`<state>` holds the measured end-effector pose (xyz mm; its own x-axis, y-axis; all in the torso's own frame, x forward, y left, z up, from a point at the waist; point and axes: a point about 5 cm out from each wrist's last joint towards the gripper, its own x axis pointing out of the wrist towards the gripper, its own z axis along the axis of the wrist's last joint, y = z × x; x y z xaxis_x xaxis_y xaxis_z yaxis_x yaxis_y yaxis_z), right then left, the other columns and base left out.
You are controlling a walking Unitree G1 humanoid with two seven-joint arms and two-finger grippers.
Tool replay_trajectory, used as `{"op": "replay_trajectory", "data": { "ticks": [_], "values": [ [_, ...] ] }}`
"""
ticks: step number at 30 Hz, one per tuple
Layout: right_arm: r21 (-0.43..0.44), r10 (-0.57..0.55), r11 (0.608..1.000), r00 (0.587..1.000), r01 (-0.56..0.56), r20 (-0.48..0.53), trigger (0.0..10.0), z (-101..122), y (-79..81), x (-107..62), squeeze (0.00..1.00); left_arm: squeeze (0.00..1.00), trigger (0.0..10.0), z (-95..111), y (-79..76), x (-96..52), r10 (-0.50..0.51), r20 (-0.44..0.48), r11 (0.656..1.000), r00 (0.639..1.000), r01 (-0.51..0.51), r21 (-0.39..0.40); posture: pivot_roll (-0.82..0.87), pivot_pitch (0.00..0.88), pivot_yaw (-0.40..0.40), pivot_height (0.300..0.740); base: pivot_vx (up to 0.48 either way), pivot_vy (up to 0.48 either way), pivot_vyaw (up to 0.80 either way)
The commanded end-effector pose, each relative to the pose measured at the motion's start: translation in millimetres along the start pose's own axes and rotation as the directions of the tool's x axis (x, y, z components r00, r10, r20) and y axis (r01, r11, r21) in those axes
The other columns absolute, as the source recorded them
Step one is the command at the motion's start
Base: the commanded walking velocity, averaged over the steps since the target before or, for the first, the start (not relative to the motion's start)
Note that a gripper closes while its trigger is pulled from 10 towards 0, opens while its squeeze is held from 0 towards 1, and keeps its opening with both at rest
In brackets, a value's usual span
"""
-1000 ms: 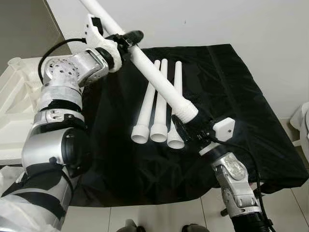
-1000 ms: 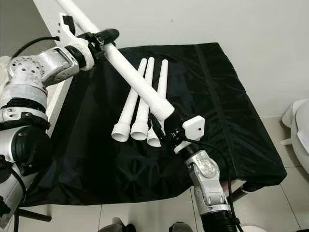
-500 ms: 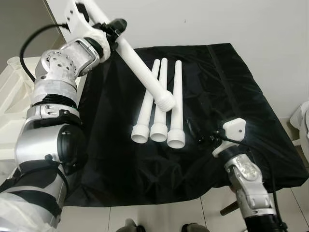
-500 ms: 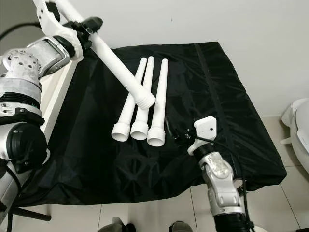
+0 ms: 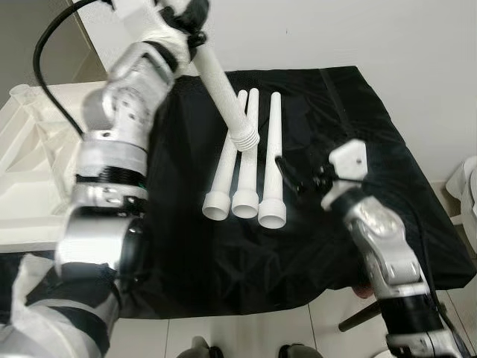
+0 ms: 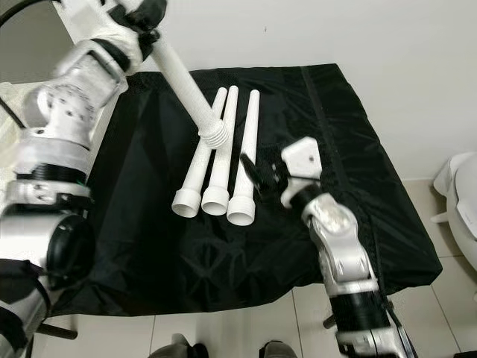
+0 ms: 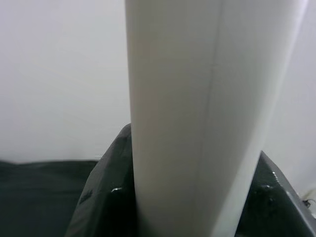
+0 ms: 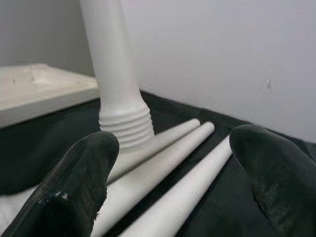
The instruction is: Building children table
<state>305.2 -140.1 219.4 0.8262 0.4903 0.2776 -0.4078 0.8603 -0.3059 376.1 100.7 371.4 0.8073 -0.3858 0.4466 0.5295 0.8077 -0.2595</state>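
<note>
My left gripper (image 5: 192,16) is shut on a long white table leg (image 5: 223,92), held up at the back left with its threaded end (image 5: 244,139) hanging over the black cloth (image 5: 358,127). The same leg (image 7: 197,118) runs between the dark jaws in the left wrist view. Three more white legs (image 5: 246,160) lie side by side on the cloth, wide ends toward me. Beside the rightmost leg, my right gripper (image 5: 287,174) stands open and holds nothing; its fingertips (image 8: 86,177) frame the threaded end (image 8: 126,126) and the lying legs.
A white tabletop (image 5: 30,171) with raised rims lies at the left, beside the cloth. A white wall rises behind. Tiled floor (image 5: 246,332) shows at the front edge, and a white object (image 5: 468,186) stands at the far right.
My left arm has swung the held leg more upright and back, its threaded end moving up and away from me. My right gripper has risen and moved left toward the lying legs.
</note>
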Motion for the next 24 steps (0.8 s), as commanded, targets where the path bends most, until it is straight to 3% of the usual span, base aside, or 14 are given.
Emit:
{"op": "replay_trajectory", "data": {
  "ticks": [1, 5, 11, 17, 24],
  "values": [
    [0.010, 0.008, 1.000, 0.999, -0.008, -0.048, 10.0, -7.1, 5.0, 5.5, 0.00, 0.00, 10.0, 5.3, -3.0, -2.6, 0.012, 0.045, 0.998, 0.999, -0.014, 0.056, -0.15, 0.098, 0.110, 0.740, 0.000, 0.000, 0.00],
    [-0.010, 0.009, 1.000, 0.998, -0.009, -0.055, 10.0, -1.8, 7.4, 24.8, 0.00, 0.00, 10.0, 2.1, -25.8, -2.4, -0.020, 0.074, 0.992, 0.997, 0.011, 0.126, -0.14, 0.095, 0.104, 0.740, 0.000, 0.000, 0.00],
    [-0.107, 0.041, 0.993, 0.998, -0.047, -0.057, 10.0, 0.8, 15.6, 49.0, 0.00, 0.00, 10.0, -5.4, -55.9, -2.9, -0.073, 0.080, 0.992, 0.994, 0.064, 0.110, -0.13, 0.085, 0.101, 0.740, 0.000, 0.000, 0.00],
    [-0.116, 0.040, 0.992, 0.997, -0.047, -0.064, 10.0, 0.4, 17.1, 55.6, 0.00, 0.00, 10.0, -7.0, -60.7, -3.4, -0.069, 0.087, 0.992, 0.994, 0.058, 0.115, -0.13, 0.085, 0.101, 0.740, 0.000, 0.000, 0.00],
    [-0.196, -0.002, 0.980, 0.999, -0.007, -0.046, 10.0, 4.4, 15.5, 76.3, 0.00, 0.00, 10.0, -13.0, -74.0, -4.3, -0.102, 0.070, 0.990, 0.992, 0.095, 0.108, -0.12, 0.082, 0.102, 0.740, 0.000, 0.000, 0.00]
  ]
}}
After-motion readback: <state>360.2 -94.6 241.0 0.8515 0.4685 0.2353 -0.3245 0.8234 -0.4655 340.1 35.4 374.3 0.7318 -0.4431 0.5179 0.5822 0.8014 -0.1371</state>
